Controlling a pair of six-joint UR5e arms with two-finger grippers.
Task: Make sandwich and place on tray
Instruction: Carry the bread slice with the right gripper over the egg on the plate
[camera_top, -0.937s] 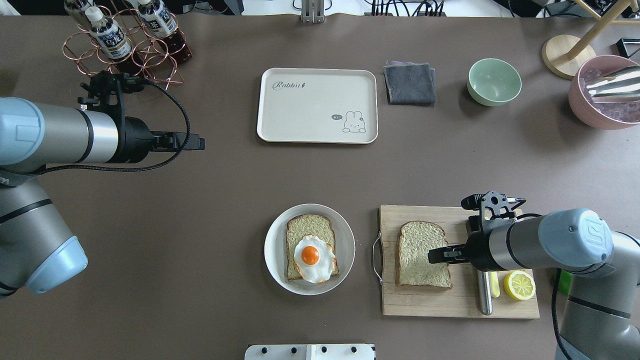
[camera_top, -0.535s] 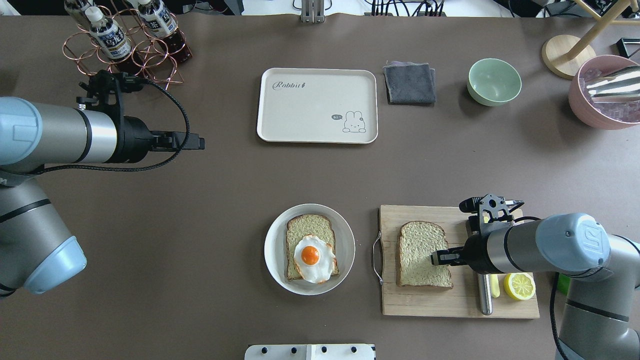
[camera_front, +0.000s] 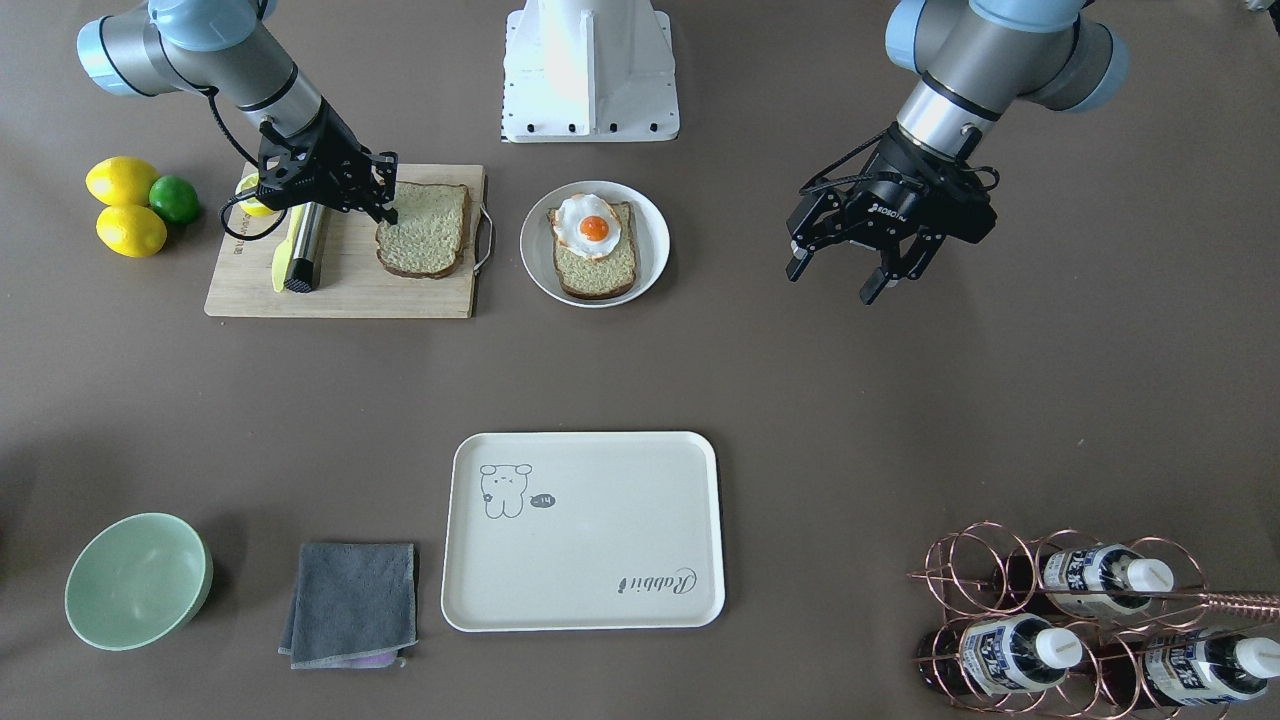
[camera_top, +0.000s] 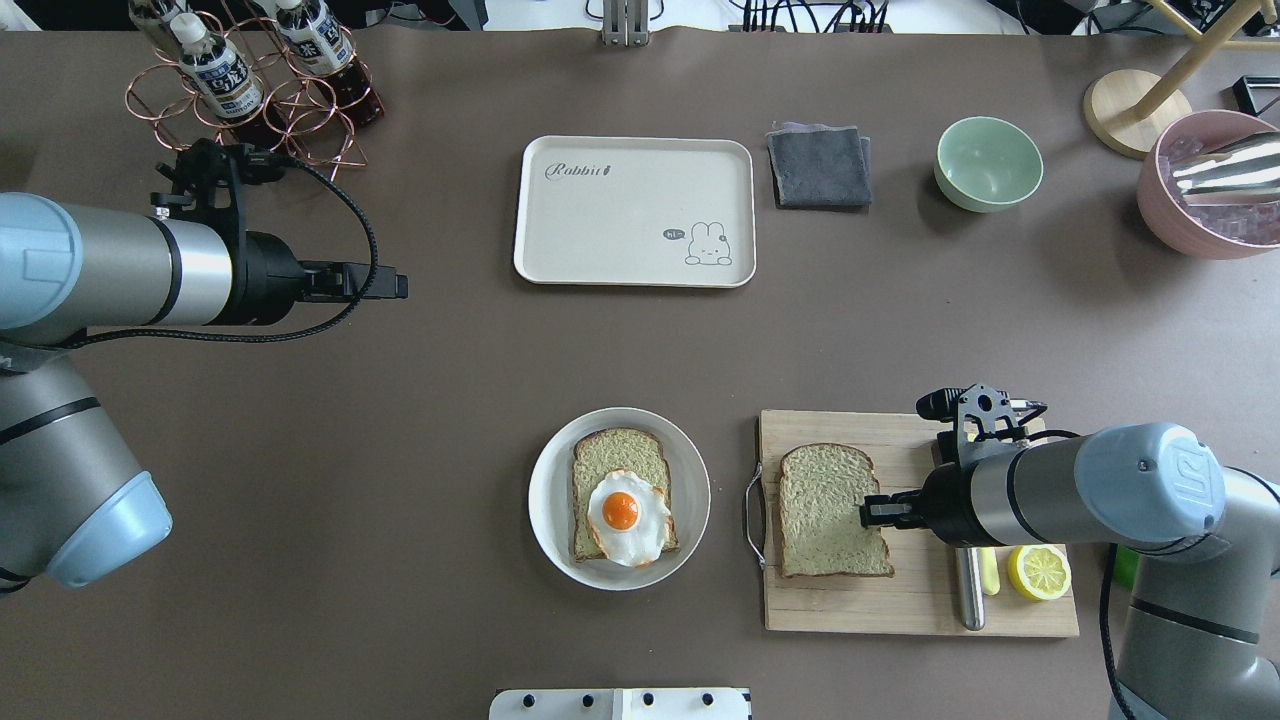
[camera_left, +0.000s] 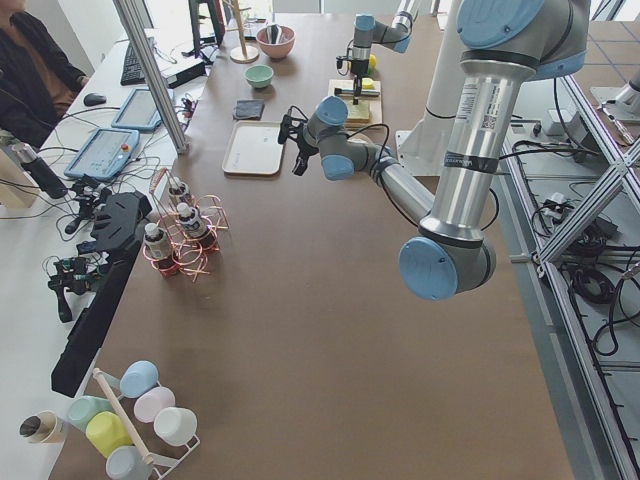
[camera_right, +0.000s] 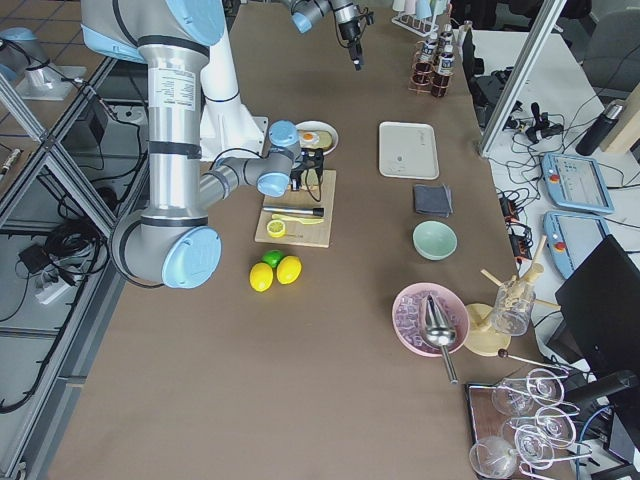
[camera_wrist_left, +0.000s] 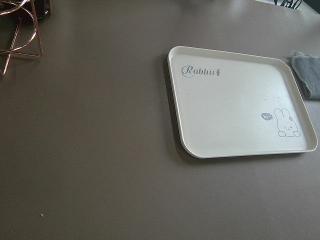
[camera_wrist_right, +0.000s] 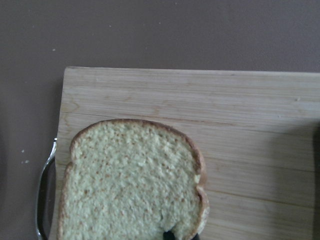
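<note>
A loose bread slice (camera_top: 825, 510) lies on the wooden cutting board (camera_top: 920, 600). My right gripper (camera_top: 868, 512) is shut on its right edge, and a dark fingertip (camera_wrist_right: 169, 234) shows at the slice's near crust in the right wrist view. A second bread slice (camera_top: 618, 455) lies on a round white plate (camera_top: 545, 500) with a fried egg (camera_top: 625, 515) on top of it. The cream tray (camera_top: 634, 211) lies bare at the far middle of the table. My left gripper (camera_front: 830, 282) hangs open over the table, left of the tray, holding nothing.
A yellow knife (camera_top: 968, 590), a steel cylinder and a lemon half (camera_top: 1039, 571) share the board. A grey cloth (camera_top: 820, 166), a green bowl (camera_top: 988, 163) and a pink bowl (camera_top: 1210, 185) sit at the far right. A copper bottle rack (camera_top: 250, 90) stands at the far left.
The bread slice on the board has shifted a little to the left and turned slightly, with my right gripper at its edge. The left arm has barely moved.
</note>
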